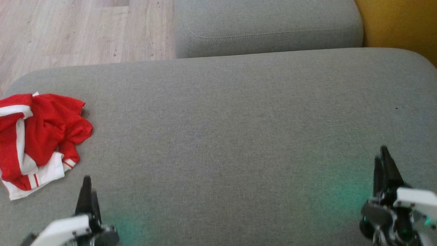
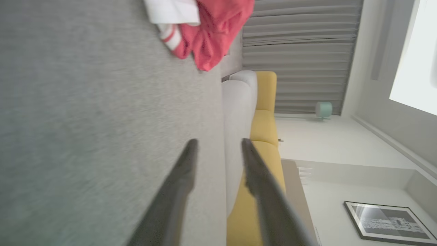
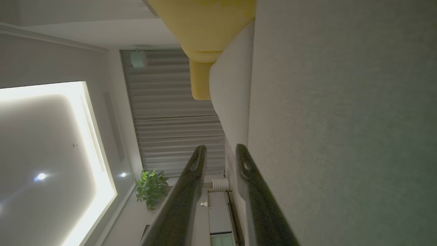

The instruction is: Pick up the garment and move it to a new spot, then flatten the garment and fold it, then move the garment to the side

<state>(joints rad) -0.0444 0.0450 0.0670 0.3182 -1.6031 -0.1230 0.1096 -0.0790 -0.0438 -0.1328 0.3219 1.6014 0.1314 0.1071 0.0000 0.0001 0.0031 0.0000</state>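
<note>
Red cloth with white bands lies bunched at the left edge of the head view. This is the garment (image 1: 41, 136), crumpled on the broad grey sofa seat (image 1: 239, 112), with part of it running off the frame's left side. It is heaped and folded over itself, so neither its outline nor which end is which can be told. The wide bare stretch of seat through the middle and right of the frame looks like the reason for the first step. There is room there to spread the piece flat, whereas at the left margin it sits close to the seat's rounded corner.

The left claw (image 1: 87, 181) is at the lower left of the head view, just below the garment's lower edge and apart from it. It is the nearer one, so the pick-up likely falls to it. Its wrist view shows the two fingers parted with nothing between them, and the garment (image 2: 211, 30) lies at the top of that frame. The right claw (image 1: 380, 155) is at the lower right, well apart from the garment, over bare seat. In its wrist view its fingers (image 3: 186, 191) stand a narrower gap apart, also empty. Judged from this, nothing of the task is done yet. The garment is ungrasped, and both claws are released, presumably ready to close on cloth.
</note>
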